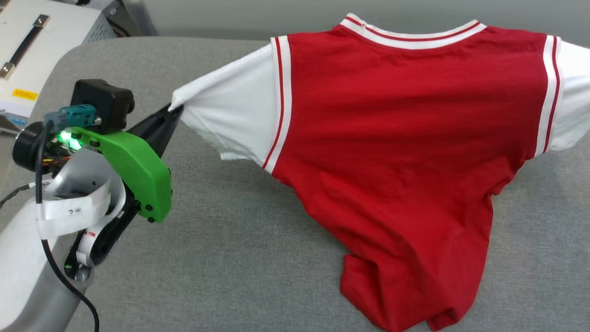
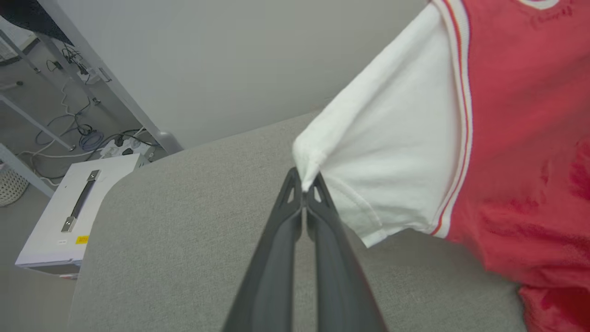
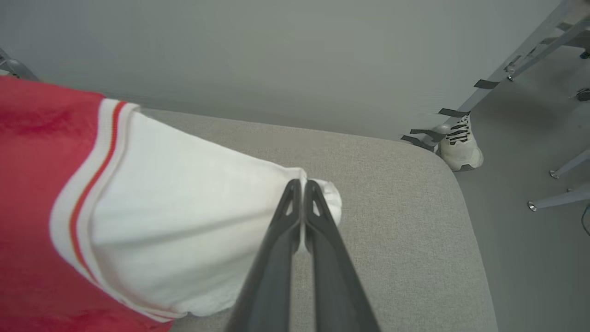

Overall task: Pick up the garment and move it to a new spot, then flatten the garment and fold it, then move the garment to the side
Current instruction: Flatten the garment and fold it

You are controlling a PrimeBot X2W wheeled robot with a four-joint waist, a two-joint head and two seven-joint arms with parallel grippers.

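Observation:
The garment, a red jersey T-shirt with white sleeves and striped trim, hangs spread above the grey table, its plain red face toward the head camera and its hem bunched on the surface. My left gripper is shut on the tip of one white sleeve, held taut; the left wrist view shows that gripper pinching the cloth. In the right wrist view my right gripper is shut on the other white sleeve.
The grey padded table has rounded far corners. A white box with a handle stands off its far left corner. A person's shoe and metal frame legs stand on the floor past the right edge.

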